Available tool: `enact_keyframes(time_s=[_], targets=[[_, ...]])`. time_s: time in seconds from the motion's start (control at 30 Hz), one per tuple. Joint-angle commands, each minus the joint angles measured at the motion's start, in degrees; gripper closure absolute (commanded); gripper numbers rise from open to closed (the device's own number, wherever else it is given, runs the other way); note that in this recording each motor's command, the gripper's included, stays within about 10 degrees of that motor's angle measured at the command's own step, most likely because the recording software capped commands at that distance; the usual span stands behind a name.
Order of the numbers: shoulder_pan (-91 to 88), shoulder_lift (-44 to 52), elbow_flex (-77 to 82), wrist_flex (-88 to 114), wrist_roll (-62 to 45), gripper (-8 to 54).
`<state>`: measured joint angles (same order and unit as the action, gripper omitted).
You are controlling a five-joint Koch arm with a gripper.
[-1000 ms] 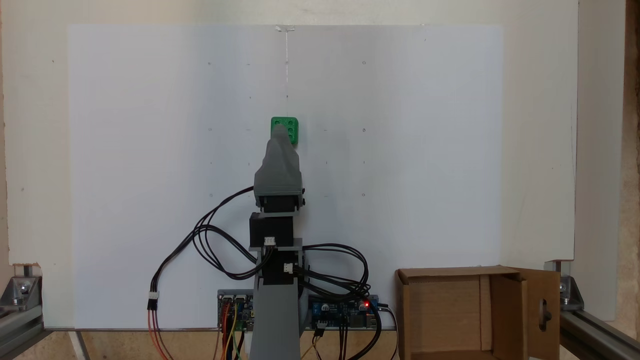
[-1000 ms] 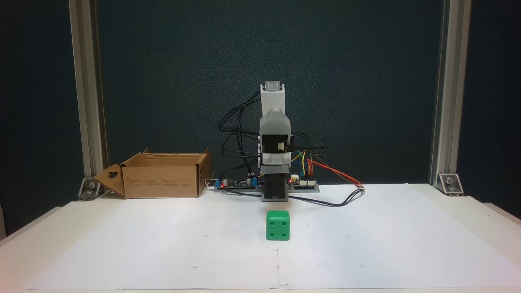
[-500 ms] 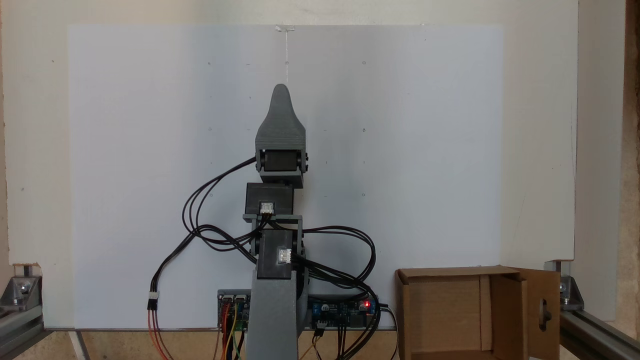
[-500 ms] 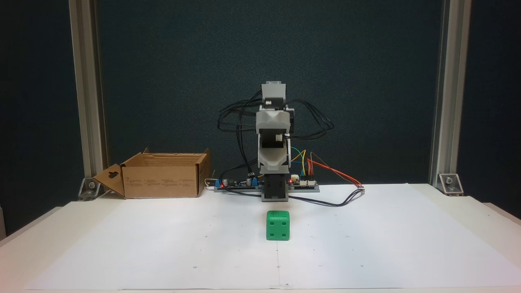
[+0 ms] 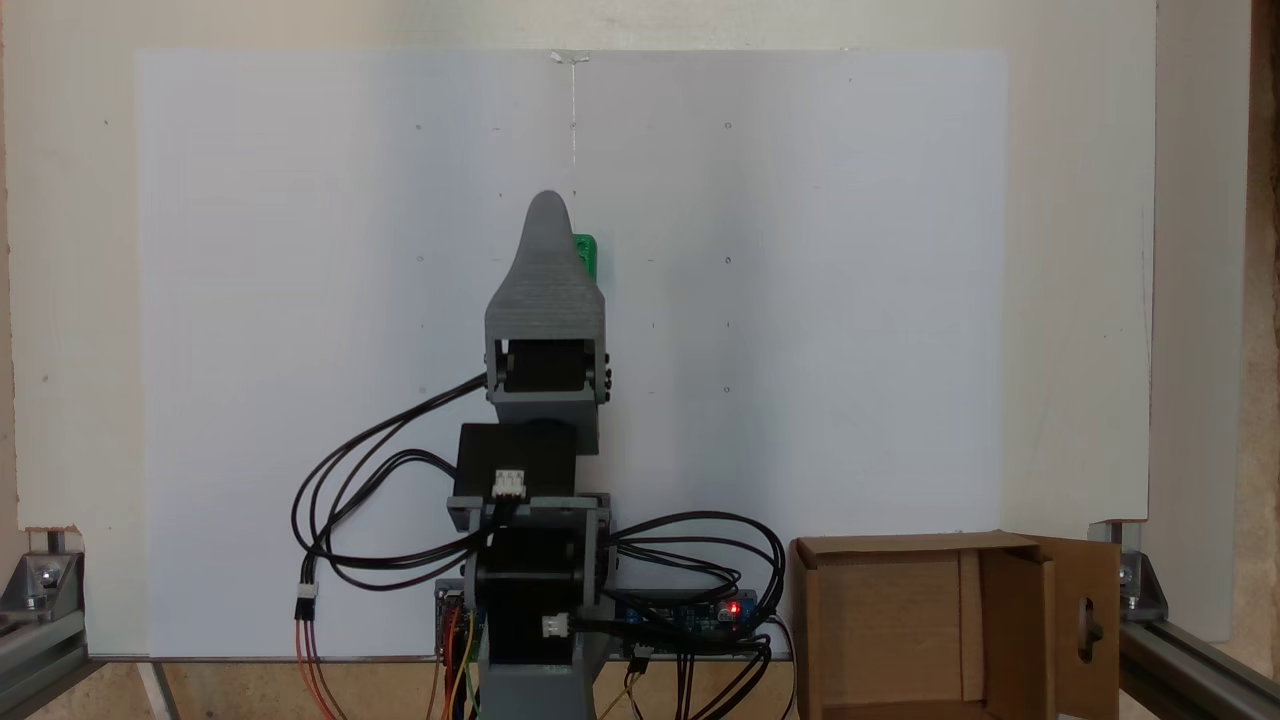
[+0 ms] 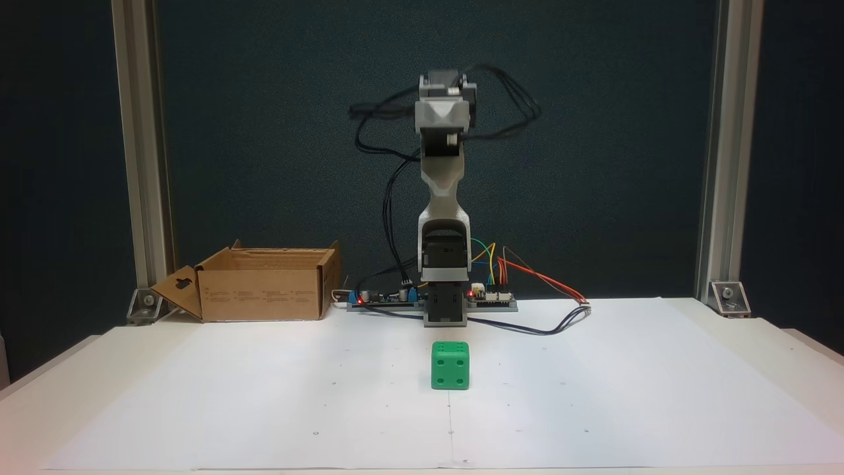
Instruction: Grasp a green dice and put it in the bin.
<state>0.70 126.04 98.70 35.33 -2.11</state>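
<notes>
The green dice (image 6: 450,365) sits on the white sheet covering the counter (image 6: 198,409), straight out in front of the arm's base and free of any grip. The claw (image 5: 549,203) hangs high above it, so the coming move is a descent; its jaws are partly parted. The bin (image 6: 264,284) stands well apart, beside the base.

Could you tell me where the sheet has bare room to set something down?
Both sides of the dice are bare, out to the paper's edges. It is crowded along the back: bin, arm base and cables.
</notes>
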Motion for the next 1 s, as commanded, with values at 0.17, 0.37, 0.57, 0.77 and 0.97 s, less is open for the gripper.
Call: enact_keyframes(time_s=[0.17, 0.37, 0.57, 0.77, 0.97], targets=[[0.2, -14.2, -4.5, 27.1, 0.0, 1.9], [0.1, -18.9, -5.7, 30.7, 0.0, 1.2], [0.5, -21.6, -7.2, 30.3, -0.1, 1.4], [0.4, -22.4, -7.2, 30.1, -0.1, 1.2], [0.4, -22.4, -7.2, 27.7, -0.1, 1.3]])
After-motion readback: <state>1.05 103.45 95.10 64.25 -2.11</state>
